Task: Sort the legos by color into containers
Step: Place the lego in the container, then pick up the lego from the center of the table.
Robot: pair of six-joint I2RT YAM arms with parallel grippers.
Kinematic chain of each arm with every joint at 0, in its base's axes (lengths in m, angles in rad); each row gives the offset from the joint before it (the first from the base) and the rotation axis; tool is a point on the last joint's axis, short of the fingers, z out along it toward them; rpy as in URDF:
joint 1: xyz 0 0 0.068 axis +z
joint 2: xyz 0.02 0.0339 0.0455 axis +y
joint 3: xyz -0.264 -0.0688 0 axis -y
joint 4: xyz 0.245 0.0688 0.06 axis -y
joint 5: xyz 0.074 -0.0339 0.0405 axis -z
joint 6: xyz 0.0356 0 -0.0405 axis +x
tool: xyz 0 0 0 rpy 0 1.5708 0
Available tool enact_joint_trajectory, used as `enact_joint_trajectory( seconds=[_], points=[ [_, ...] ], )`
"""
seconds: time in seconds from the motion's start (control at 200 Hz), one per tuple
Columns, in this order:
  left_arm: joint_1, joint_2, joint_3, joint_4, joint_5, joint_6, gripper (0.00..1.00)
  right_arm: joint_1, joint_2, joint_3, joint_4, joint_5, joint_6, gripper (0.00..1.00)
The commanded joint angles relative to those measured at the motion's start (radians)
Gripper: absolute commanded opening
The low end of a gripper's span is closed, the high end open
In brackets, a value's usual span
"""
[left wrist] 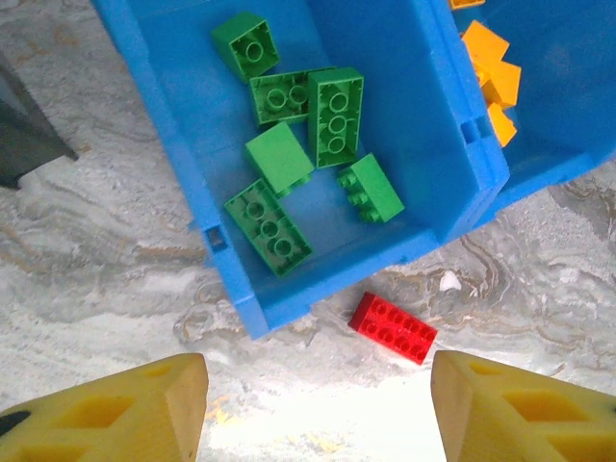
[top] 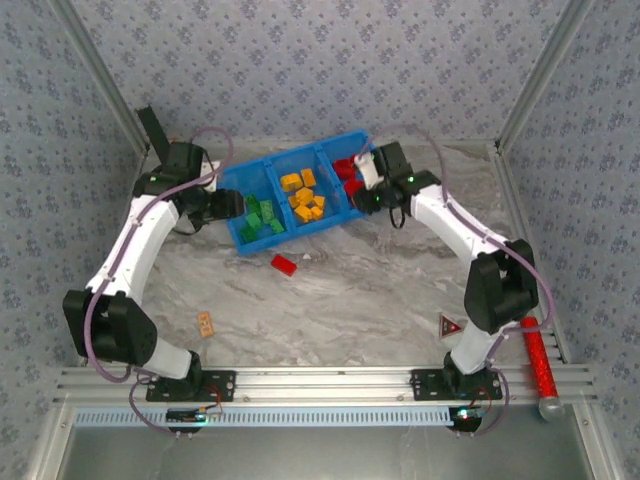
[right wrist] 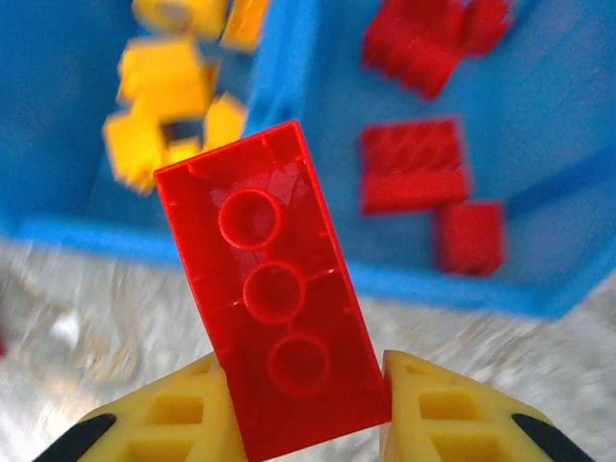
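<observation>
Right gripper (right wrist: 308, 409): pinching a red brick (right wrist: 277, 298) over the blue bin (right wrist: 289, 87) — up close, its hollow underside shows.
Left gripper (left wrist: 318, 404): fingers spread, nothing between.
Loose red brick (left wrist: 393, 327): on the table (left wrist: 96, 269), just beside the bin.
From above: green bricks (top: 262, 218) left, yellow bricks (top: 303, 195) middle.

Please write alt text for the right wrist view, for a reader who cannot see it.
A red lego, underside showing three round tubes, is clamped between the yellow jaws of the right gripper. Behind it, blurred, a blue bin holds orange-yellow bricks in one compartment, red bricks in the next.
</observation>
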Motion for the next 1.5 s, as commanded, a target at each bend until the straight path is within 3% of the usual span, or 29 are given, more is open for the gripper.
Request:
enact_joint_trajectory(
  seconds=[0.0, 0.26, 0.525, 0.655, 1.009, 1.214, 1.494],
  points=[
    [0.023, -0.050, -0.002, -0.055, 0.015, 0.036, 0.63, -0.026, 0.115, 0.155, -0.047, 0.094, 0.028, 0.32],
    [0.036, -0.081, -0.001, -0.093, 0.011, 0.033, 0.63, -0.039, 0.416, 0.489, -0.164, 0.200, 0.030, 0.31],
    [0.039, -0.092, 0.010, -0.140, 0.000, 0.046, 0.63, -0.042, 0.555, 0.584, -0.172, 0.236, 0.022, 0.34],
    [0.039, -0.096, 0.004, -0.144, 0.009, 0.038, 0.64, -0.034, 0.569, 0.578, -0.191, 0.263, 0.009, 0.39],
    [0.038, -0.119, -0.013, -0.130, 0.039, 0.033, 0.64, -0.019, 0.342, 0.405, -0.207, 0.255, -0.002, 0.59],
    [0.039, -0.131, -0.006, -0.132, 0.037, 0.035, 0.65, 0.017, 0.163, 0.274, -0.218, 0.240, 0.005, 0.60],
    [0.039, -0.123, 0.005, -0.132, 0.032, 0.034, 0.65, 0.226, 0.001, 0.078, -0.200, 0.184, 0.088, 0.68]
  ],
)
